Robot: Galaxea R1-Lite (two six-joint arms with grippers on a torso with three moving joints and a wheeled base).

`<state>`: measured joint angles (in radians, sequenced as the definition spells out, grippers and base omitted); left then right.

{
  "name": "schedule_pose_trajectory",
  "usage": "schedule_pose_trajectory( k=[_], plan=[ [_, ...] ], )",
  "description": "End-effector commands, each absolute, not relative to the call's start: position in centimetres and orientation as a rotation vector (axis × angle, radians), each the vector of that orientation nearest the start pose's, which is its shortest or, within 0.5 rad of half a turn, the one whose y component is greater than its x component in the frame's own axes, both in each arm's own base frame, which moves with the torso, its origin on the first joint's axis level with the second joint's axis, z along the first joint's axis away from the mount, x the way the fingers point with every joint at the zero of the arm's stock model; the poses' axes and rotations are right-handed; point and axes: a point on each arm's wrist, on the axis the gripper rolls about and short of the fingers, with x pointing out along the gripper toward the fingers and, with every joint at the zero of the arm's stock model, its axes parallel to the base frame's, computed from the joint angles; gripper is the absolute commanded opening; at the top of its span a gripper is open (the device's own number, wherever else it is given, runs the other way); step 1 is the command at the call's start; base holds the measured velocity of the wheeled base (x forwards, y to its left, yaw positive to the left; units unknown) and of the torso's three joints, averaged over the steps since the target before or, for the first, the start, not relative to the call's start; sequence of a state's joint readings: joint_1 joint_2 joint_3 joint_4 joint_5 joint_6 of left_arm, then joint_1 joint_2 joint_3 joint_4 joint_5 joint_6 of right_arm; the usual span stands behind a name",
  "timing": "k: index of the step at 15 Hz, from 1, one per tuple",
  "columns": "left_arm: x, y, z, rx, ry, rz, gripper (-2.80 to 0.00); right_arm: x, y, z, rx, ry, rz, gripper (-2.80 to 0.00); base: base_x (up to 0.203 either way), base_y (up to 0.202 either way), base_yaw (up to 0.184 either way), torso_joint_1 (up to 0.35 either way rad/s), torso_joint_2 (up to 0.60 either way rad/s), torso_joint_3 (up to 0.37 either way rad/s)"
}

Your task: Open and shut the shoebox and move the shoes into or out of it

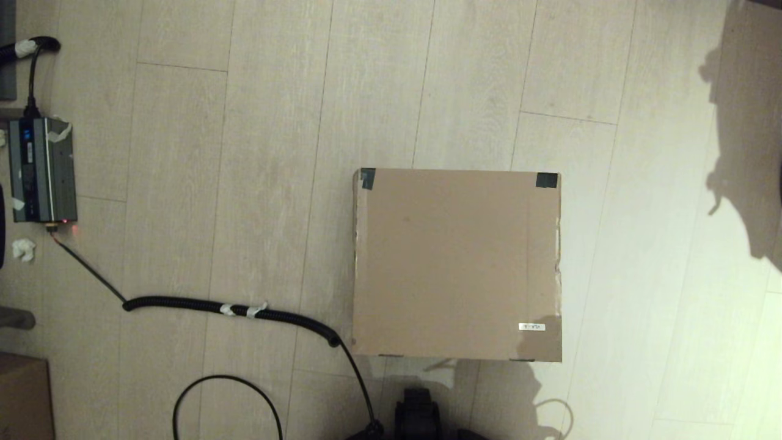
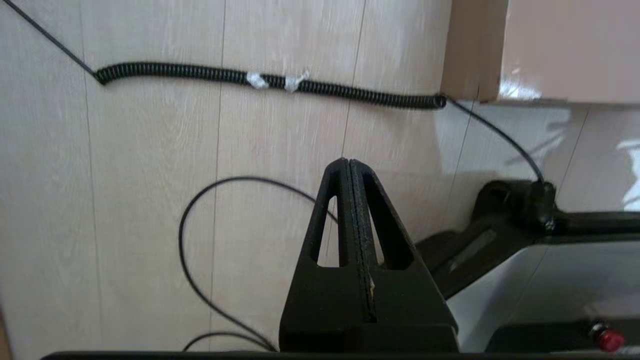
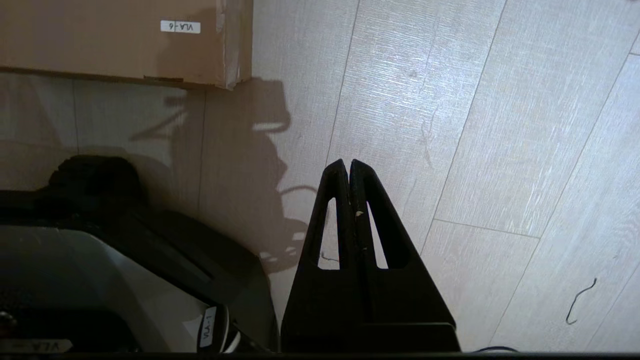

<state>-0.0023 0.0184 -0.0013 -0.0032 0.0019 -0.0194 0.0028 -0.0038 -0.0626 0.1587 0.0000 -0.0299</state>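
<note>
The shoebox (image 1: pixel 455 263) lies on the floor right of centre in the head view, its plain brown lid down flat, black tape on both far corners and a small white label near the front right corner. A corner of the shoebox (image 2: pixel 545 45) shows in the left wrist view, and its labelled corner (image 3: pixel 125 40) in the right wrist view. The shoes are out of view. My left gripper (image 2: pixel 349 161) hangs shut over bare floor, left of the box and nearer my base. My right gripper (image 3: pixel 348 162) is shut too, over bare floor to the box's right. Neither arm shows in the head view.
A coiled black cable (image 1: pixel 238 308) runs across the floor from a grey power unit (image 1: pixel 41 170) at the far left to my base (image 1: pixel 418 412). A thinner black cable (image 1: pixel 226 397) loops in front. A smaller brown box's corner (image 1: pixel 21 397) sits at the lower left.
</note>
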Motion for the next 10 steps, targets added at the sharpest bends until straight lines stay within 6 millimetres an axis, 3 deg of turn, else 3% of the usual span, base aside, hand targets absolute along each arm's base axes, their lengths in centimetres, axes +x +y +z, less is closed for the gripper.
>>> schedule_pose_trajectory(
  k=[1, 10],
  plan=[
    [-2.28, 0.01, 7.61, -0.021, -0.006, 0.000, -2.80, -2.81, -0.01, 7.62, -0.025, 0.098, 0.003, -2.80, 0.000, 0.000, 0.000, 0.000, 0.00, 0.000],
    [-2.28, 0.01, 7.61, -0.023, -0.006, 0.000, -2.80, -2.82, -0.01, 7.69, -0.019, 0.094, -0.002, -2.80, 0.000, 0.000, 0.000, 0.000, 0.00, 0.000]
  ],
)
